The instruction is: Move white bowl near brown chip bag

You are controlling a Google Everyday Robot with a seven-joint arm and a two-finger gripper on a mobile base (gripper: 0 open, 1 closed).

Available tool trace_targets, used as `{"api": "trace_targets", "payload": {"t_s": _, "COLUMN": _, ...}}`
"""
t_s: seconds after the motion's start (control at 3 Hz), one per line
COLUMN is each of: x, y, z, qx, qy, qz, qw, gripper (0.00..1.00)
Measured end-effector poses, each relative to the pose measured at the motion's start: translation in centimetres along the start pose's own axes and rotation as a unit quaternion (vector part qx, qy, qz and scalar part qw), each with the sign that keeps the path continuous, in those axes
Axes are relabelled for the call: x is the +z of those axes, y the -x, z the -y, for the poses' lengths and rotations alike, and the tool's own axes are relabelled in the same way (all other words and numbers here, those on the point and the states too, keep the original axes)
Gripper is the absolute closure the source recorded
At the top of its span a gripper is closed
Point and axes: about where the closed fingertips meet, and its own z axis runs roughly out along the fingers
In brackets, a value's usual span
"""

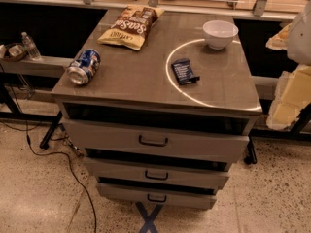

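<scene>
The white bowl [220, 33] stands upright at the back right of the cabinet top [136, 76]. The brown chip bag [130, 26], with white "Sea Salt" lettering and a tan-yellow lower end, lies flat at the back, left of the middle, well apart from the bowl. My gripper is in view. It shows, blurred, at the right edge, to the right of the bowl and off the cabinet.
A blue soda can [83, 67] lies on its side near the left edge. A small dark blue packet [184, 72] lies in front of the bowl. The cabinet has three drawers [153, 141]. The pale yellow fingers of my gripper hang at the right. A shelf with a bottle [30, 46] is on the left.
</scene>
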Motion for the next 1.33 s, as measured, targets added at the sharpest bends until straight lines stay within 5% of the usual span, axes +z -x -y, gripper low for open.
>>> {"api": "trace_targets", "payload": {"t_s": 0.33, "x": 0.2, "y": 0.2, "z": 0.5, "qx": -0.002, "qy": -0.002, "qz": 0.003, "qw": 1.0000, "gripper": 0.00}}
{"api": "trace_targets", "payload": {"t_s": 0.67, "x": 4.5, "y": 5.1, "z": 11.0, "qx": -0.050, "qy": -0.045, "qz": 0.074, "qw": 0.9949, "gripper": 0.00}}
{"api": "trace_targets", "payload": {"t_s": 1.0, "x": 8.8, "y": 9.0, "z": 17.7, "qx": -0.085, "qy": -0.058, "qz": 0.126, "qw": 0.9867, "gripper": 0.00}}
{"api": "trace_targets", "payload": {"t_s": 1.33, "x": 9.1, "y": 9.4, "z": 20.1, "qx": -0.082, "qy": -0.072, "qz": 0.141, "qw": 0.9840, "gripper": 0.00}}
